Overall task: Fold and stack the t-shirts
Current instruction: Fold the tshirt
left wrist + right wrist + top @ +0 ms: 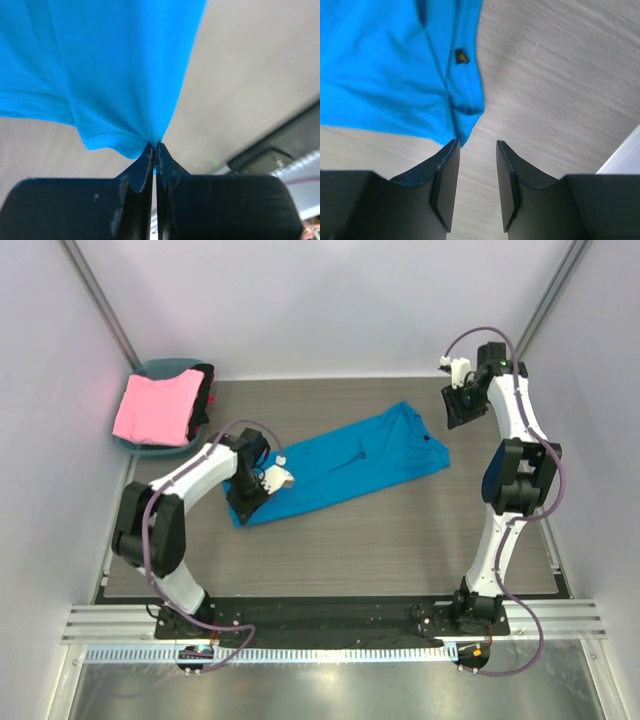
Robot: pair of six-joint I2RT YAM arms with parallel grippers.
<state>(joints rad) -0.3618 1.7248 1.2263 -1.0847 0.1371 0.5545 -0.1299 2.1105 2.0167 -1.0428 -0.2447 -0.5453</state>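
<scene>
Across the middle of the table [400, 550] the blue t-shirt [345, 465] lies flat with its long axis on a diagonal: the hem end points near-left toward the left arm, and the collar end points far-right toward the right arm. It looks folded to a long narrow strip, though the sleeves cannot be made out from above. At the near-left corner the left fingers [142, 172] are clenched on the hem, with a pinch of blue cloth drawn up into a peak between their tips. In the top view the wrist covers that contact. The right fingers [445, 175] stand parted with nothing between them, over bare table just beside the shirt's collar-end corner, where a small dark tag [461, 56] shows on the cloth. They do not touch the surface. In the far-left corner the pink t-shirt [155, 408] lies folded on top of the round teal basket [165, 367], covering most of it. The dark t-shirt [207, 390] shows only as a strip along the pink one's right edge — the rest is hidden underneath. The table has a grey-brown, wood-grained top, ringed by plain white walls with slanting metal struts in the far corners — a ribbed aluminium rail runs along the near edge by the arm bases.
</scene>
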